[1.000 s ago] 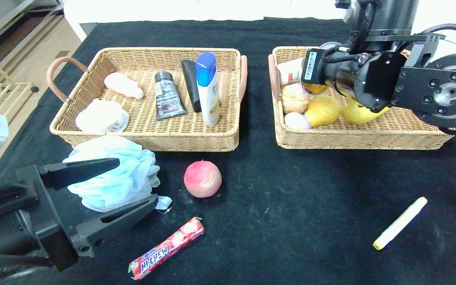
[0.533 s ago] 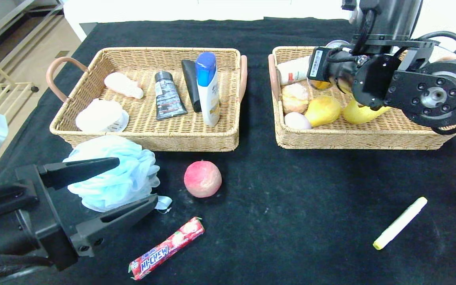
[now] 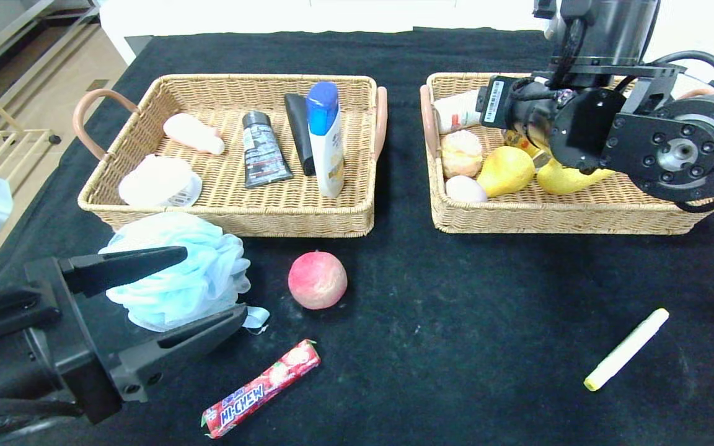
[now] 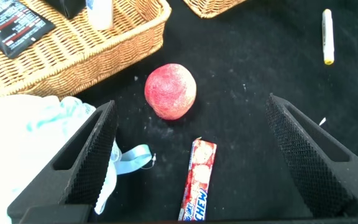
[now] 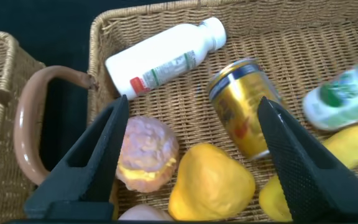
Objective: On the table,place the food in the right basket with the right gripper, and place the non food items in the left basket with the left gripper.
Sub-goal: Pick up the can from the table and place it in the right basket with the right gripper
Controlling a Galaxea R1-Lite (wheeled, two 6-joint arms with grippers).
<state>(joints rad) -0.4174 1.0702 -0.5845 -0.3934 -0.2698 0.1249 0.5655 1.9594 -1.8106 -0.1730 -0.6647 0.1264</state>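
Note:
My right gripper (image 5: 192, 102) hangs open over the right basket (image 3: 555, 220), with nothing between its fingers. Under it a gold can (image 5: 244, 115) lies on its side, beside a pastry (image 5: 146, 152), a yellow fruit (image 5: 210, 183) and a white bottle (image 5: 166, 56). On the black table lie a pink peach (image 3: 317, 280), a red Hi-Chew candy stick (image 3: 261, 389), a pale blue bath pouf (image 3: 177, 272) and a yellow-white marker (image 3: 626, 349). My left gripper (image 3: 215, 282) stays open well above the table at the front left, next to the pouf.
The left basket (image 3: 227, 83) holds a blue-capped bottle (image 3: 325, 139), a dark tube (image 3: 264, 152), a black stick, a pink item and a white round tub. A banana (image 5: 347, 162) and a green-white bottle (image 5: 344, 96) also lie in the right basket.
The right gripper's jaws have spread wider and its wrist has shifted slightly over the basket; the gold can now lies free. The left arm has not moved.

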